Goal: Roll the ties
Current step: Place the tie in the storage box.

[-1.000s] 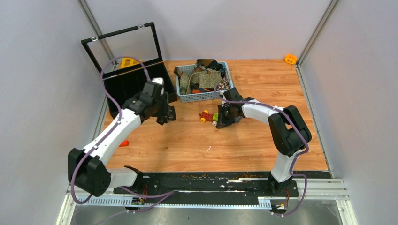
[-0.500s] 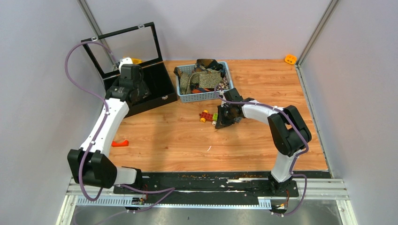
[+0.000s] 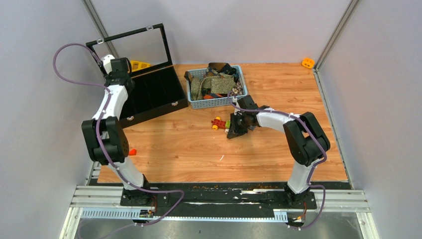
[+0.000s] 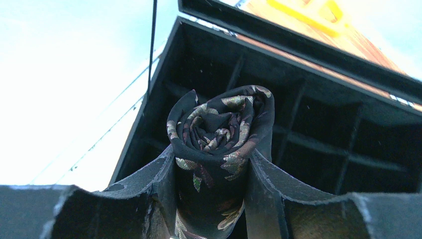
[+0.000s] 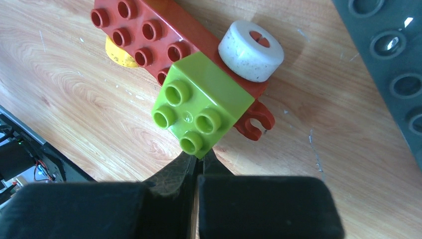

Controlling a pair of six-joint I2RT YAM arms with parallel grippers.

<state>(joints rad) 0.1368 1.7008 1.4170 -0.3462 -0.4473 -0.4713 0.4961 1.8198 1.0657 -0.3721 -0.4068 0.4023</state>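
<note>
My left gripper (image 4: 211, 159) is shut on a rolled black tie (image 4: 219, 124) with a leafy print, its spiral end facing the camera. It holds the roll over the black divided box (image 4: 348, 144). In the top view the left gripper (image 3: 115, 67) is at the back left corner of the box (image 3: 149, 94). More ties (image 3: 219, 82), olive and brown, are piled in the blue basket (image 3: 214, 103). My right gripper (image 5: 199, 157) is shut and empty. Its tips touch the near corner of a green brick (image 5: 204, 102). In the top view the right gripper (image 3: 233, 130) is low over the table.
The green brick sits on a red toy brick (image 5: 144, 35) with a white wheel (image 5: 250, 50) and a yellow wheel (image 5: 118, 55). A grey studded plate (image 5: 393, 59) lies beside it. An orange piece (image 3: 308, 62) is at the back right corner, a small red piece (image 3: 132, 152) by the left arm.
My left arm has swung from the table's middle left up and back to the box's far left corner, carrying the rolled tie. The right gripper has barely moved.
</note>
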